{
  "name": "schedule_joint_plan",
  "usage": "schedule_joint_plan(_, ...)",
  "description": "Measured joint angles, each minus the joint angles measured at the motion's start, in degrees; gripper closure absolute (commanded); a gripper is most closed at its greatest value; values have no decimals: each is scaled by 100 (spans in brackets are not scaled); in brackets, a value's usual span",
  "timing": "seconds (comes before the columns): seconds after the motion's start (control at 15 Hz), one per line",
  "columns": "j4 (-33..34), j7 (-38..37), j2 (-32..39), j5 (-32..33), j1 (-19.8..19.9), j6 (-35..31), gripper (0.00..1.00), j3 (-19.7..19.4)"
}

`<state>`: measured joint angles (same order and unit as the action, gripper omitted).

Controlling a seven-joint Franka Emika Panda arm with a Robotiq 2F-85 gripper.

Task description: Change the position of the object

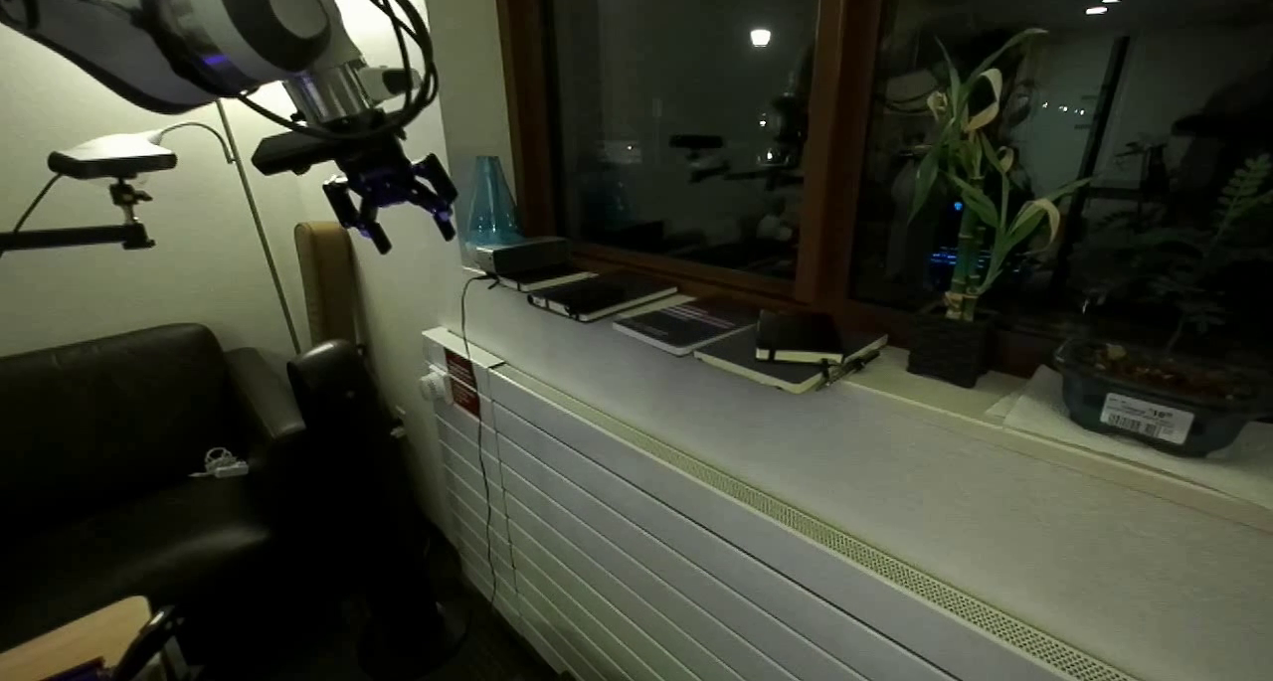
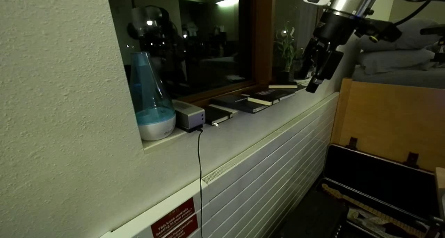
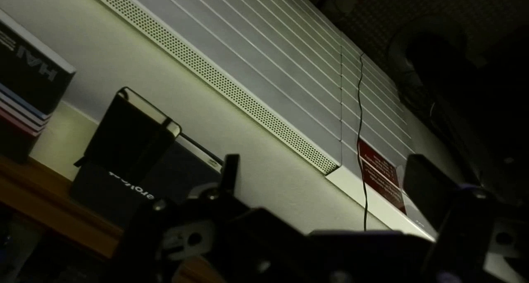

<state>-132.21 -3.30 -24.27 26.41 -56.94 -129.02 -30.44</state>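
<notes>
- Gripper (image 1: 415,240) is hanging in mid-air at the end of the arm (image 1: 278,25), its fingers (image 3: 230,173) standing wide apart.
- In the wrist view, part of the radiator (image 3: 264,72) and the red sign (image 3: 380,175) on its end are showing between those fingers.
- The views are not revealing which object the task is meaning; many things are resting along the windowsill (image 1: 925,393), beneath the window (image 1: 686,134).
- A row of dark books (image 2: 240,102) is lying flat on that windowsill in both exterior views, some overlapping.
- In the wrist view, a black notebook (image 3: 128,134) is lying partly over a white-lettered book (image 3: 109,196).
- A striped book (image 3: 31,64), carrying large letters, is lying near them at the edge of the frame.
- A blue, cone-shaped vessel (image 2: 149,88) with a white base is standing at one end of the row, a grey box (image 2: 189,114) sitting just beside it.
- A thin black cord (image 2: 199,154) is running down from the box, passing in front of the radiator.
- A tall plant (image 1: 980,174) is standing in a dark pot (image 1: 950,348) past the books; near it, a labelled planter (image 1: 1218,413) is resting on a white sheet (image 1: 1029,408).
- A guitar neck (image 2: 365,201) is lying by a black case (image 2: 379,168) in an exterior view, below a wooden panel (image 2: 386,120).
</notes>
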Motion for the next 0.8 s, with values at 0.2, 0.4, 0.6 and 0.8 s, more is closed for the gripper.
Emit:
schedule_joint_plan(0.2, 72, -254, 243, -699, 1227, -15, 0, 1355)
schedule_joint_plan(0.4, 217, -447, 345, -1242, 2379, -11, 0, 2394)
schedule_joint_plan(0.6, 311, -467, 360, -1690, 3329, 0, 0, 3011)
schedule_joint_plan(0.8, 357, -477, 366, -1996, 4006, 46, 0, 3237)
